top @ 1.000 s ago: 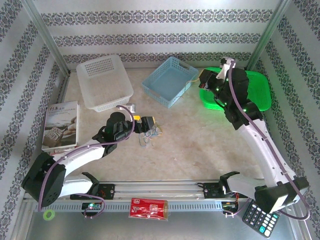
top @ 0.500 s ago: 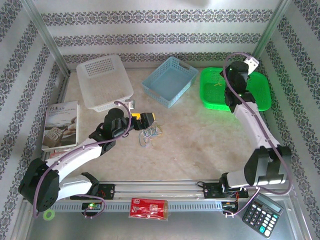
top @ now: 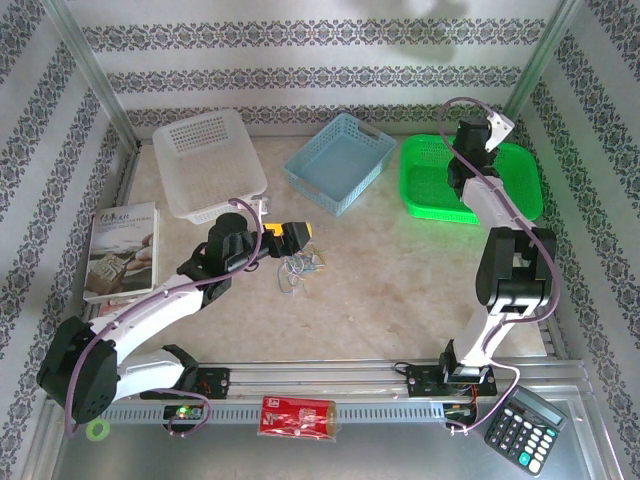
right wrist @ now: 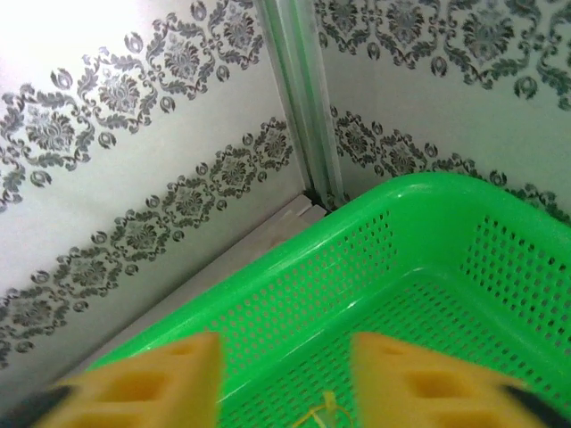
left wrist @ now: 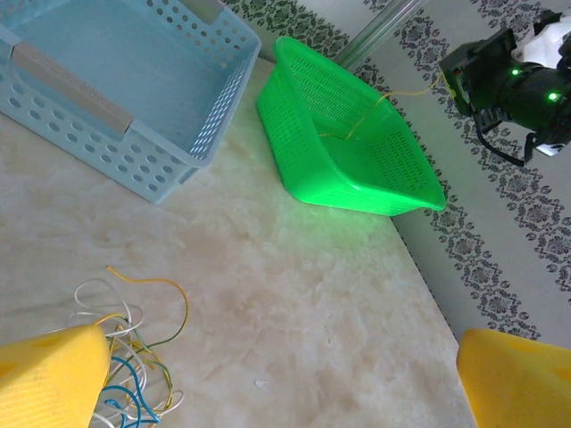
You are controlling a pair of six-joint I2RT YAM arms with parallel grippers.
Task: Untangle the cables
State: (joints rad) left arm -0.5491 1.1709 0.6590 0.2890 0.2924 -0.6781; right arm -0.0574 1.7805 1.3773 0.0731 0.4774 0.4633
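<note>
Beige marbled tabletop (top: 400,290) is seen under a blue basket (top: 340,160), which is taken here as the landmark. The cables (top: 298,268), a small tangle of thin curly blue, yellow-green and whitish wires, are laid loose on the tabletop in front of the blue basket, a little to its left, toward the arms. The left pincer (top: 297,240) is poised well above the tabletop near that tangle, its yellow fingers (left wrist: 49,379) spread wide with nothing pinched between them. In the left wrist view the tangle (left wrist: 134,357) is seen against the left-hand finger. A green basket (top: 520,180) is set just right of the blue basket. The right pincer (right wrist: 285,374) is poised above it, its fingers parted by a clear gap, with nothing gripped. One thin yellow wire (left wrist: 375,111) is seen inside the green basket.
</note>
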